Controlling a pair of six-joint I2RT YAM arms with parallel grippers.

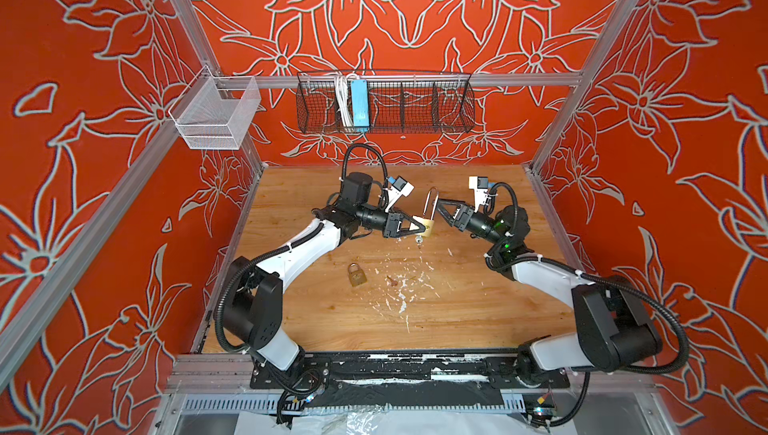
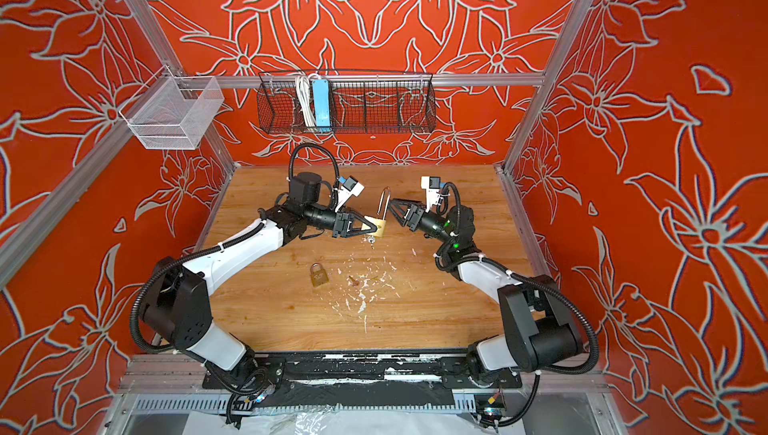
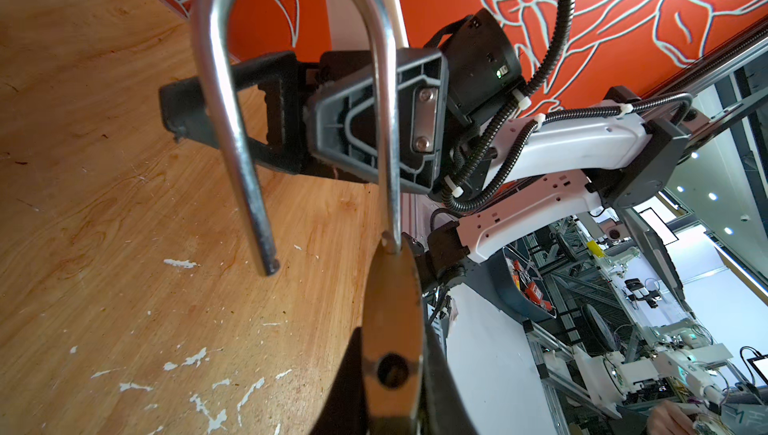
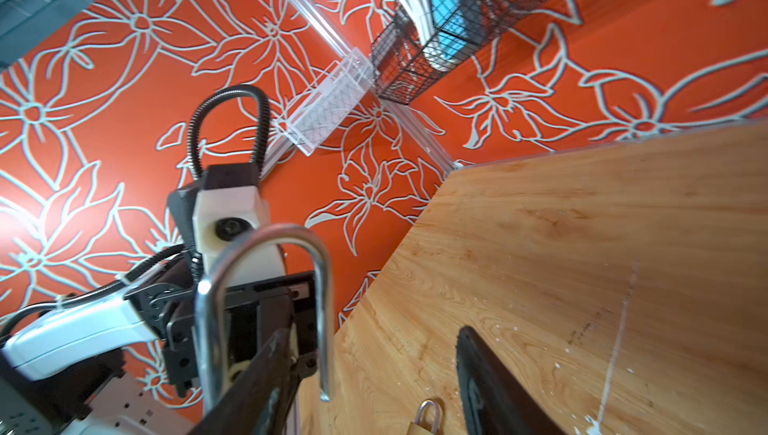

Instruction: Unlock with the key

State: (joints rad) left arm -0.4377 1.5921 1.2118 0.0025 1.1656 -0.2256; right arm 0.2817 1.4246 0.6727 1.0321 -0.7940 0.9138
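Note:
A brass padlock (image 1: 429,227) (image 2: 381,227) (image 3: 392,308) with a long steel shackle (image 1: 431,203) (image 3: 224,80) (image 4: 318,287) is held upright above the table, my left gripper (image 1: 417,228) (image 2: 370,228) (image 3: 392,387) shut on its body. The shackle's free end hangs out of the body. A small key (image 1: 419,241) (image 2: 370,240) sticks out under the padlock. My right gripper (image 1: 440,205) (image 2: 394,205) (image 4: 370,370) is open, its fingers (image 4: 486,379) on either side of the shackle's free leg, apart from it.
A second, small brass padlock (image 1: 356,275) (image 2: 318,276) (image 4: 428,416) lies on the wooden table (image 1: 457,308), with a small reddish piece (image 1: 391,280) just to its right. A wire basket (image 1: 386,104) and a white mesh bin (image 1: 216,115) hang on the back frame.

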